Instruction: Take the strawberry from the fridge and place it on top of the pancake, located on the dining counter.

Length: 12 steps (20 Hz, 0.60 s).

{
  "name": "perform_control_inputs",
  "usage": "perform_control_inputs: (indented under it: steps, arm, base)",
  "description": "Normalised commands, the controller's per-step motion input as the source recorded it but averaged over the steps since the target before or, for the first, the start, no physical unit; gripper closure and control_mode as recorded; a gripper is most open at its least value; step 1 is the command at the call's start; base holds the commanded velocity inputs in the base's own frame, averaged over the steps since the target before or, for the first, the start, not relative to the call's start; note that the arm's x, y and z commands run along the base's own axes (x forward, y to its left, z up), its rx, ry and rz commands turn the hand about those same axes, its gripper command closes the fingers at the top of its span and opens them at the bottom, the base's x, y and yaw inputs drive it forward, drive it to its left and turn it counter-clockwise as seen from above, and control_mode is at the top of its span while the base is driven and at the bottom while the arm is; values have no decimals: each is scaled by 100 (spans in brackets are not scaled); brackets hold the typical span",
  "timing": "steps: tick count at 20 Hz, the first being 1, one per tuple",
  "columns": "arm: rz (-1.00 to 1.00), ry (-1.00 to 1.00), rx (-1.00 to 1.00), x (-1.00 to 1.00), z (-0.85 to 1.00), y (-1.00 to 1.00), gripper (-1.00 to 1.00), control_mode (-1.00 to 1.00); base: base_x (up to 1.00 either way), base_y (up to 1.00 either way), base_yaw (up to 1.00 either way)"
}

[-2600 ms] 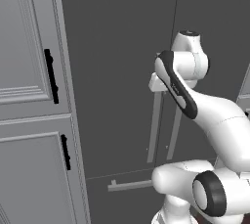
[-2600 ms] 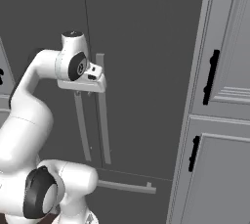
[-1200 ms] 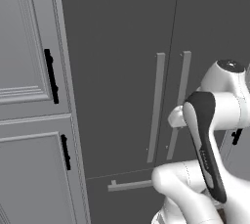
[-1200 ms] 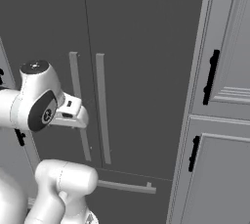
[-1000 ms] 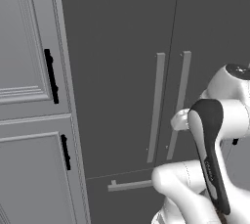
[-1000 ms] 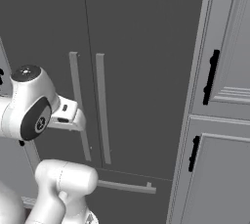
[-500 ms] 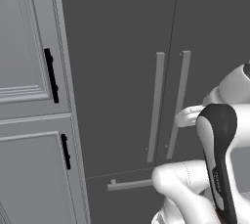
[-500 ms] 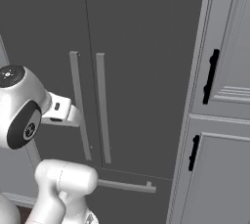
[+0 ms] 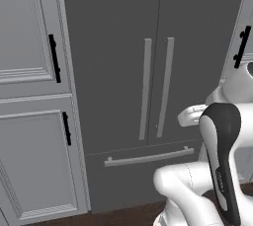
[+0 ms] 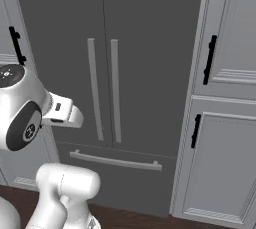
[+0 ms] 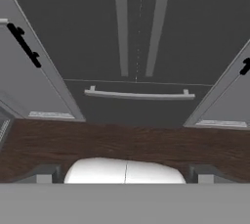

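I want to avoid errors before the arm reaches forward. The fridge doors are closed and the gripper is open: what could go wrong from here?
1. The two door handles of the fridge stand close together, so the open gripper may catch both, or the wrong one.
2. The drawer handle lies just below and might be grabbed instead.
3. A swinging door could strike the robot, which stands close in front of the fridge.
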Motion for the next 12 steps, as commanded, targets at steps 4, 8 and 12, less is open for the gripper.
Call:
perform_control_inputs:
  steps: [4,8,12]
  arm:
    - [0,0,0,0,0,0,-100,100]
    - [0,0,0,0,0,0,-100,100]
    - [0,0,0,0,0,0,-100,100]
  base:
    - [-74,-1,0]
    - [-18,-4,0]
    - [13,-10,0]
